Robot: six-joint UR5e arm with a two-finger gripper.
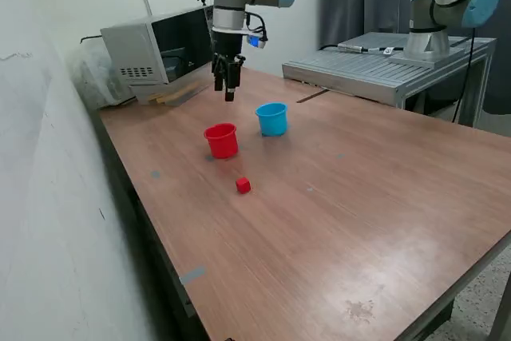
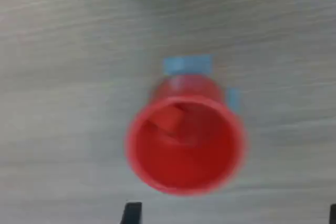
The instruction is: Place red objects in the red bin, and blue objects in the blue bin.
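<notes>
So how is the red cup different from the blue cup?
The red cup is red; the blue cup is light blue. The red cup stands nearer the loose red cube; the blue cup is farther from it. The wrist view shows something red inside the red cup; the blue cup's inside isn't visible. Both look the same size, upright.

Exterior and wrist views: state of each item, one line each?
red cup: upright on the table, a red cube inside
light blue cup: upright, contents not visible
loose red cube: on the table, outside both cups
gripper: raised above the table, holding nothing visible; jaws open
</notes>
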